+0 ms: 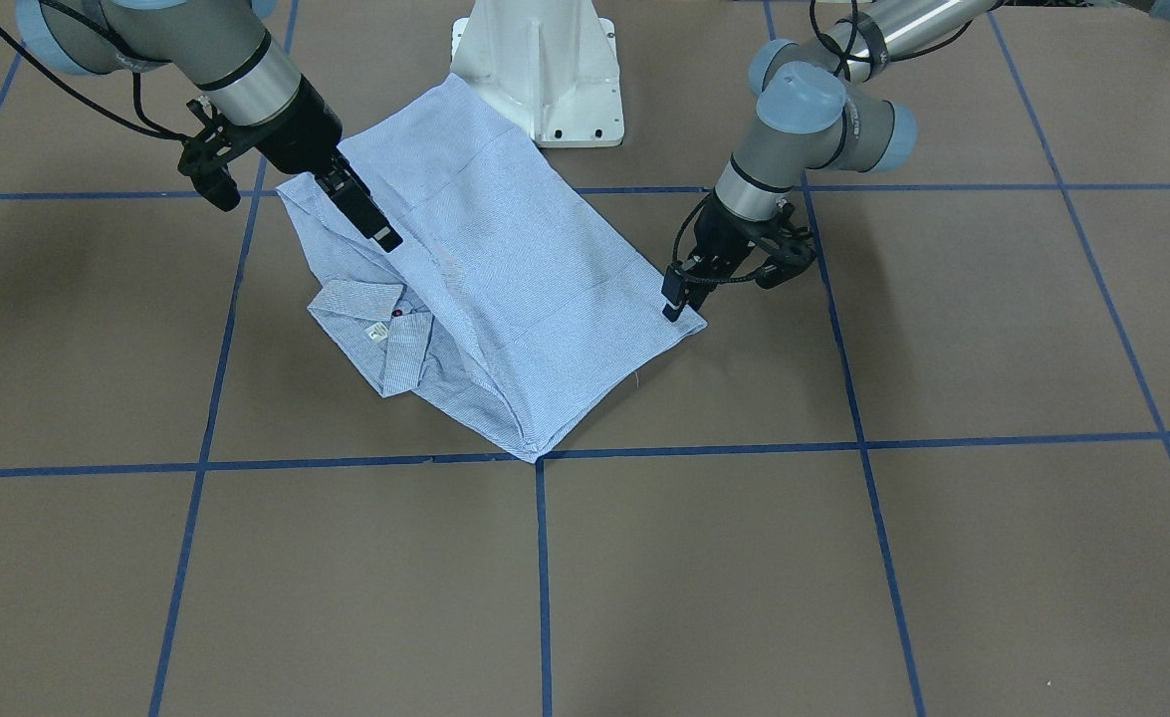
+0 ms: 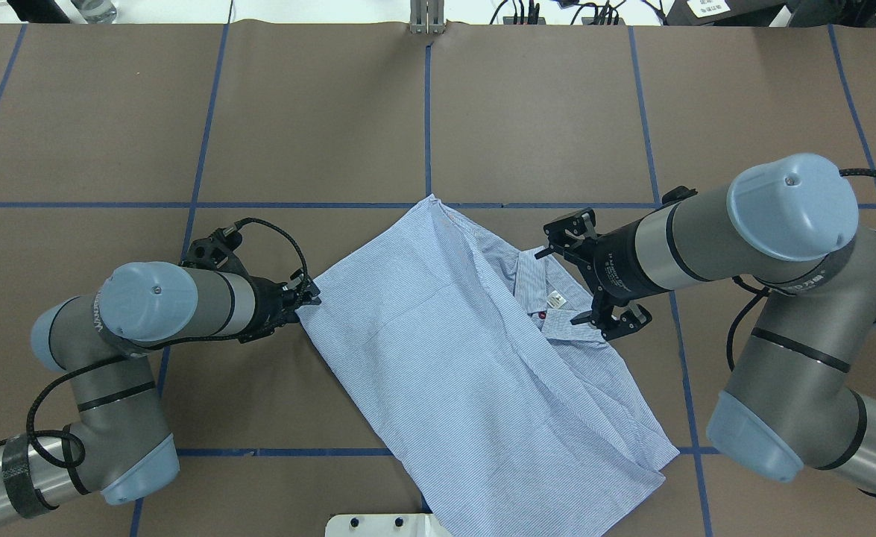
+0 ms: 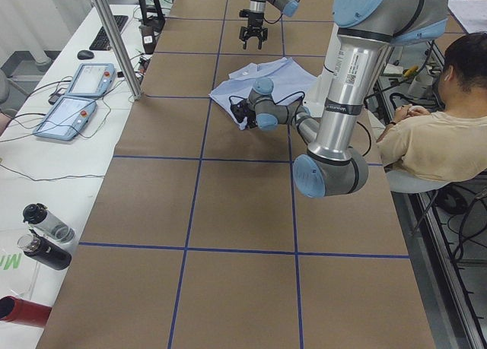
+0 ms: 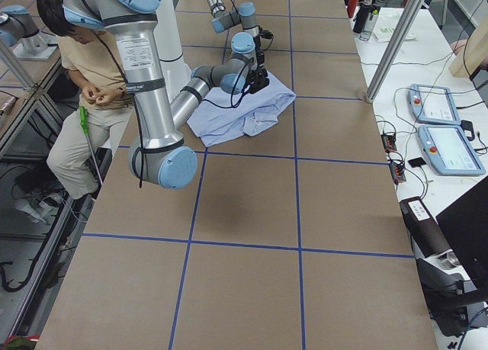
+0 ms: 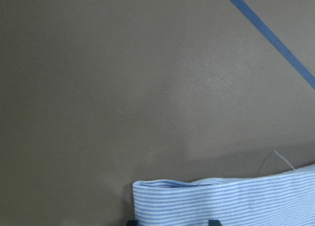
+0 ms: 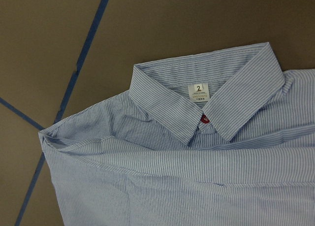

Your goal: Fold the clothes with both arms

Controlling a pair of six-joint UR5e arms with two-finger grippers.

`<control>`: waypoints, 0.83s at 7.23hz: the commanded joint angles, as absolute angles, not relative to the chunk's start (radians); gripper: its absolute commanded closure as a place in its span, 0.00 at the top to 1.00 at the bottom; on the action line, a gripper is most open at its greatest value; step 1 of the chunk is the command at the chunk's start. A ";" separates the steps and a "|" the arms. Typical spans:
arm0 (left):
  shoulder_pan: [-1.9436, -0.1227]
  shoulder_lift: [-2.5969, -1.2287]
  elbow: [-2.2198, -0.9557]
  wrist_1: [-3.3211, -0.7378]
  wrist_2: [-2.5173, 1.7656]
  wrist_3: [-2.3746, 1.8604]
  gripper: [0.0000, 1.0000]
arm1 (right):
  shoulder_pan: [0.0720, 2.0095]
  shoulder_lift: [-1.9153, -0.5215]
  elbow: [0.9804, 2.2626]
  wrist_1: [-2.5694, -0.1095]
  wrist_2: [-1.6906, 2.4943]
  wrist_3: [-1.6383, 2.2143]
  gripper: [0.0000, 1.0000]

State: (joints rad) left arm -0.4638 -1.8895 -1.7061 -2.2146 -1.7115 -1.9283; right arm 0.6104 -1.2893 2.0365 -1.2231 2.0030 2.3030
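Across the middle of the brown paper-covered table [image 1: 943,558] with its blue tape grid lies the light blue, finely white-striped button-up shirt [image 1: 525,289], folded into a slanted oblong. One corner lies just beside the white pedestal base [image 1: 540,70], and the opposite corner reaches a tape crossing. Bare table surrounds it on the operators' side and out to both ends. Its collar [image 6: 206,113], with a small white neck label [image 6: 199,92] and a red button [image 6: 204,119], lies uncovered on the robot's right. The black left gripper [image 1: 674,307] sits low at the shirt's left corner, its arm bent and reaching inward. Two dark fingertips [image 5: 213,222] flank the folded edge, but I cannot tell whether they press it. The black right gripper [image 1: 385,239] slants down above the cloth near the collar; its jaws stand wide open
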 commanded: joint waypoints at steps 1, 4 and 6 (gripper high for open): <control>-0.463 -1.885 -1.712 -2.214 -1.710 -1.907 0.00 | 0.609 -1.272 2.003 -1.220 2.002 2.302 1.00; -0.521 -1.923 -1.683 -2.194 -1.680 -1.733 0.00 | 0.609 -1.264 2.005 -1.221 2.005 2.303 1.00; -0.638 -2.125 -1.465 -2.200 -1.669 -1.651 0.00 | 0.609 -1.264 2.005 -1.221 2.006 2.303 1.00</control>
